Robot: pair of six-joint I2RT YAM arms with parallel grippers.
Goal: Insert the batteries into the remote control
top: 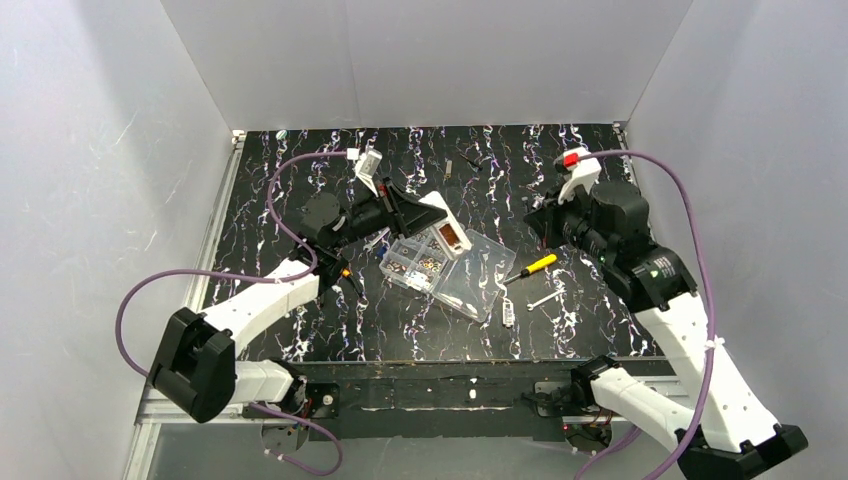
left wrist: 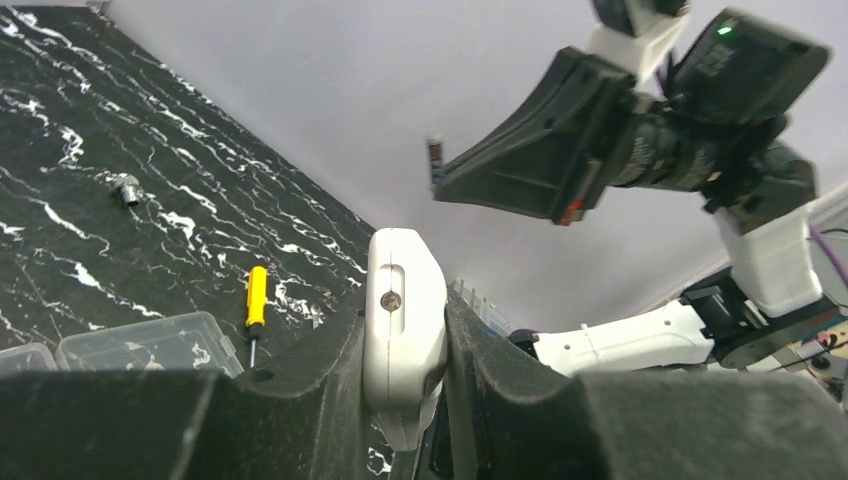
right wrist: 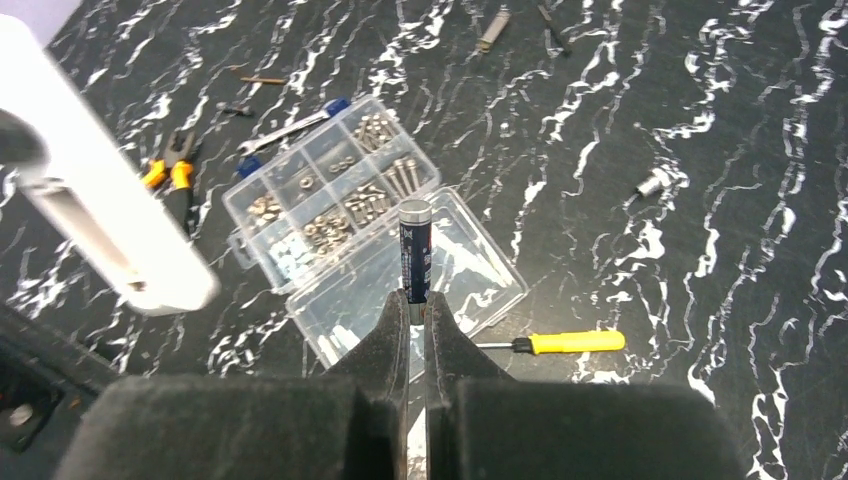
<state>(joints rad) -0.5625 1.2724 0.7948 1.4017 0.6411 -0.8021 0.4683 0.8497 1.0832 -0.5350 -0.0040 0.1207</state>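
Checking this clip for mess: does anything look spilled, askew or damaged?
Nothing looks spilled or damaged. The box lies open and skewed, with a screwdriver, pliers and a metal part loose around it: working clutter, no fault.

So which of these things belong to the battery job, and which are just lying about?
In use: remote control in the left hand; battery in the right hand.
Lying about: clear organiser box, yellow screwdriver, pliers, loose socket.
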